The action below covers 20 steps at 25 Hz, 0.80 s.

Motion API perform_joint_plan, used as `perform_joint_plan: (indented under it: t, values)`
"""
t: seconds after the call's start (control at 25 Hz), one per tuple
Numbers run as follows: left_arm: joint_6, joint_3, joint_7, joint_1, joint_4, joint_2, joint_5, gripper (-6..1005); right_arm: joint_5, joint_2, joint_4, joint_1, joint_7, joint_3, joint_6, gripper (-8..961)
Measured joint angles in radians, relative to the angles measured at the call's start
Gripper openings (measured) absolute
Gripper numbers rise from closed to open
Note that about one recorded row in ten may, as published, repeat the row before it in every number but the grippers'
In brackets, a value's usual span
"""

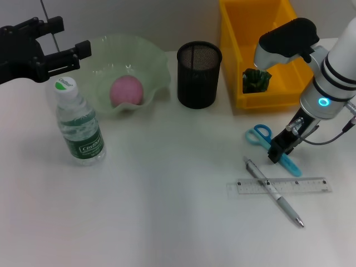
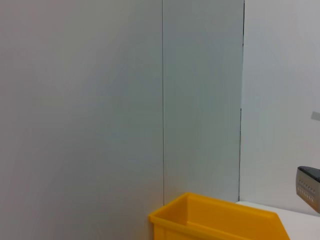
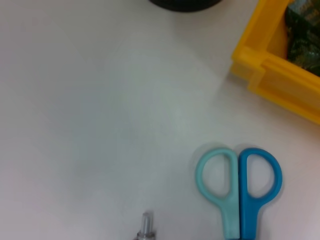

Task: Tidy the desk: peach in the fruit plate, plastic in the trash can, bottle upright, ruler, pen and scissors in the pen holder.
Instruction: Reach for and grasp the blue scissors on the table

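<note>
The right gripper (image 1: 278, 151) is down at the table (image 1: 167, 211) on the scissors (image 1: 266, 140), its black fingers over the blade cover just past the loop handles, though whether they are spread or already pinching cannot be told from these views; the left gripper (image 1: 58, 53) hangs well away on the far side, spread and empty, above the bottle (image 1: 78, 125). By the look of it, roughly half the tidying is done: the matte, dusty-pink peach (image 1: 127, 91) sits in the translucent, pale-green fruit plate (image 1: 158, 69) with its ruffled rim; the clear bottle stands upright under its white cap; a crumpled dark-green piece of plastic (image 1: 256, 80) lies in the glossy yellow trash can (image 1: 233, 33) just behind the right gripper. Left to do are the three slim items; the scissors under the right gripper, and just in front of it the silver-grey pen (image 1: 275, 192) lying crossed over the flat, transparent ruler (image 1: 303, 186); the black wire-mesh pen holder (image 1: 198, 73), beside the trash can, appears empty.
</note>
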State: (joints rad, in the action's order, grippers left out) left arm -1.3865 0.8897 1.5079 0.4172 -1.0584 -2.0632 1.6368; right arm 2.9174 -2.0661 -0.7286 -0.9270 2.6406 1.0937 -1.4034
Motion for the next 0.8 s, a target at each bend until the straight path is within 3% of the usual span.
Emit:
perform_joint_plan:
  t: [0.8]
  values:
    - [-0.017,0.0,0.0,-0.006,-0.004,0.0,-0.011,806,0.0,0.0,-0.001,0.002,0.007,0.002,0.003,321]
